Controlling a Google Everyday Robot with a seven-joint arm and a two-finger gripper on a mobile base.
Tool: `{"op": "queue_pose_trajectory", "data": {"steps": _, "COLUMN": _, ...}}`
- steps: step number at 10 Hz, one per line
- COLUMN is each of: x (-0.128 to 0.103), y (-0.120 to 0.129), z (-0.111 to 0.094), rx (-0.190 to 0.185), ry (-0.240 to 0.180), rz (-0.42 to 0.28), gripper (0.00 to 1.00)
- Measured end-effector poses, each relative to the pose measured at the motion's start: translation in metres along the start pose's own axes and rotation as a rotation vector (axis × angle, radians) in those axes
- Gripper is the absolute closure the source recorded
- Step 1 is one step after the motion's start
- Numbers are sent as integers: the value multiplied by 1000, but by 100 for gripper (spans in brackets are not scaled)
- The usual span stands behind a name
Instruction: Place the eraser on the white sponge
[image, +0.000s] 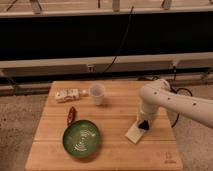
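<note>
Looking down at the wooden table (115, 150) through the one camera, I see the white arm (170, 100) reach in from the right and bend straight down, so that the gripper (143, 121) hangs directly over the white sponge (134, 135), near the table's right side. I read that vertical pose as deliberate. Coming from above keeps the drop square on the sponge, and it keeps the arm away from the white cup (97, 93), the green bowl (81, 138), the small red object (71, 114) and the pale packet (66, 95), all well apart to the left. The eraser (145, 126) is, I think, the dark lump at the gripper's tip, touching or just above the sponge's far corner. It looks small, black and blocky against the pale slab beneath. Whether the gripper is clamped on it or has let go, I cannot tell. My judgement is that the placing is at its last step.
</note>
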Motion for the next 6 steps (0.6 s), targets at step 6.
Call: {"op": "queue_pose_trajectory", "data": {"steps": 6, "x": -7, "y": -27, "z": 6, "rx": 34, "ry": -38, "rz": -48, "gripper": 22}}
